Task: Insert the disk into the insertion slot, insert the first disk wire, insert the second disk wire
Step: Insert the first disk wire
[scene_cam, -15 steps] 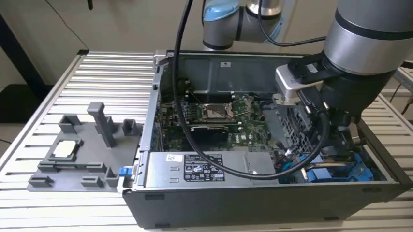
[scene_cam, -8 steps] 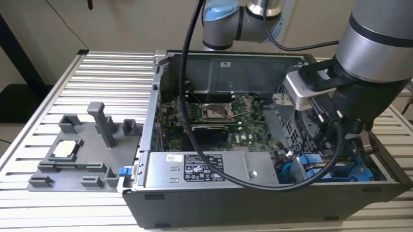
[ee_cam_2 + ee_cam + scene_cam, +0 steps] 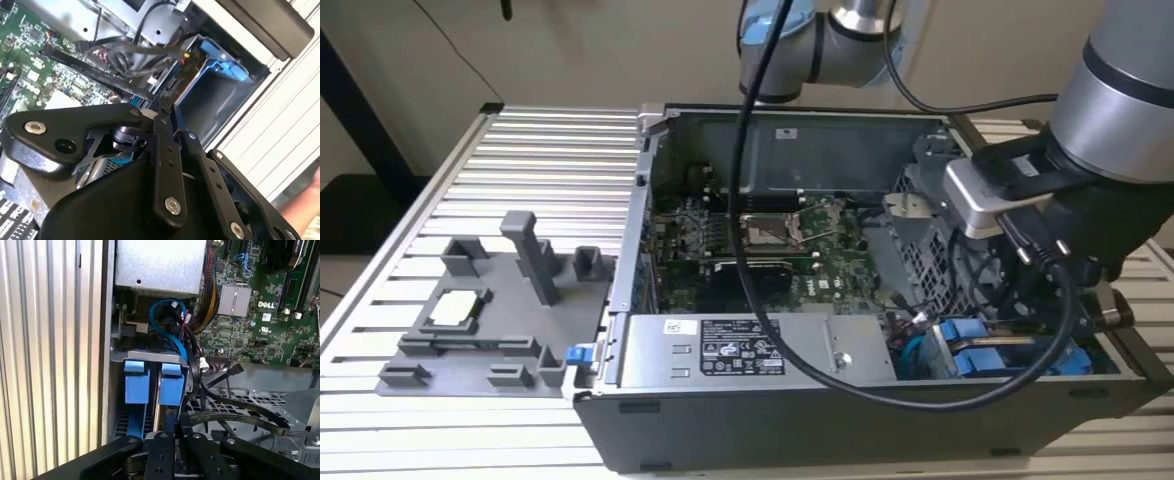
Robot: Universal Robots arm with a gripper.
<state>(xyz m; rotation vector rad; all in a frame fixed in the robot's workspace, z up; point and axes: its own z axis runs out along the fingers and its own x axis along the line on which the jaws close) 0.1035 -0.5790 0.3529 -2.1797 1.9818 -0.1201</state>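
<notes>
Disk seated in bay, gripper close above

Disk (image 3: 983, 358) sits low right in the exterior view, its blue carrier among the bay slots of the computer case (image 3: 720, 410); both blue fronts appear centre-left in the first wrist view. The gripper (image 3: 175, 432) hovers just over the carriers near dark cables (image 3: 235, 415); it is most likely closed on something. Judgement: approach straight, keeping cables clear. Ribbed metal table (image 3: 520, 160) at left carries a grey fixture (image 3: 480, 320).

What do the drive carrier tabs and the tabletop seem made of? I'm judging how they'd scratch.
The carrier tabs look like moulded plastic: uniform bright blue, matte, soft edges. The tabletop looks like bare aluminium: pale silver, ribbed profiles with a dull sheen.
</notes>
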